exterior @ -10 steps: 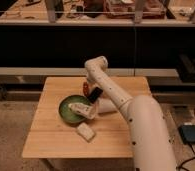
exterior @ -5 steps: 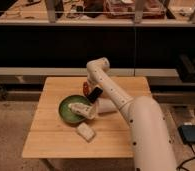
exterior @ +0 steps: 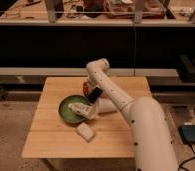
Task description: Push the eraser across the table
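The eraser is a small black block, tilted, on the light wooden table just behind the right rim of the green bowl. It lies right under my forearm, beside a small red-brown object. My gripper reaches down from the raised elbow and hangs behind the bowl, just behind the eraser. I cannot tell whether it touches the eraser.
A pale whitish block lies on the table in front of the bowl. My large white arm covers the table's right side. Dark shelving and a counter stand behind the table. A dark box sits on the floor at the right.
My arm's elbow has barely moved. The eraser, bowl and pale block stay about where they were.
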`<state>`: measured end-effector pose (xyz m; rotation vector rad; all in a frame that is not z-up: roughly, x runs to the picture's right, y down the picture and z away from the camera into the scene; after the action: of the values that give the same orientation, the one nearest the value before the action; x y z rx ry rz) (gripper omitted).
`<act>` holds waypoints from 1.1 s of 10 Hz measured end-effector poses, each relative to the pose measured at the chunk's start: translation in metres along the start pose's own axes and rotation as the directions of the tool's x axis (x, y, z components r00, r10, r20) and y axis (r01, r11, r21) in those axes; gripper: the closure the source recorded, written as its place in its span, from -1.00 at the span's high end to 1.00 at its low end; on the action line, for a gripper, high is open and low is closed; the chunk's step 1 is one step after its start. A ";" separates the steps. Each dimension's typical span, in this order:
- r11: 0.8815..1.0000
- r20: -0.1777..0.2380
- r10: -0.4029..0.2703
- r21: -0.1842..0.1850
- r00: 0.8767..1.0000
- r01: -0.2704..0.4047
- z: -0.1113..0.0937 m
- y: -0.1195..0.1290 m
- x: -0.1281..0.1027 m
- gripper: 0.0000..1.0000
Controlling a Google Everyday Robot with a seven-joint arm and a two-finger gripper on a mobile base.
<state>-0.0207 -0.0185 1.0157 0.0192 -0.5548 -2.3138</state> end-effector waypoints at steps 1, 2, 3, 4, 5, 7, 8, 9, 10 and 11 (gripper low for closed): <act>1.000 0.003 -0.006 0.003 1.000 0.006 0.000 -0.001 -0.003 -1.00; 1.000 0.007 -0.010 0.005 1.000 0.010 0.001 -0.002 -0.005 -1.00; 1.000 0.010 -0.016 0.008 1.000 0.015 0.001 -0.002 -0.007 -1.00; 1.000 0.014 -0.020 0.012 1.000 0.020 0.000 -0.003 -0.010 -1.00; 0.999 0.017 -0.029 0.018 0.999 0.029 -0.003 -0.002 -0.014 -1.00; 0.999 0.024 -0.044 0.028 0.999 0.044 -0.007 -0.002 -0.023 -1.00; 0.998 0.028 -0.050 0.032 0.998 0.049 -0.009 -0.001 -0.028 -1.00; 0.998 0.032 -0.052 0.036 0.998 0.051 -0.010 0.000 -0.032 -1.00; 0.998 0.036 -0.052 0.041 0.998 0.051 -0.010 0.000 -0.037 -1.00; 0.998 0.040 -0.052 0.046 0.998 0.050 -0.011 0.000 -0.042 -1.00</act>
<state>0.0115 0.0052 0.9996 0.0070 -0.6344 -2.3559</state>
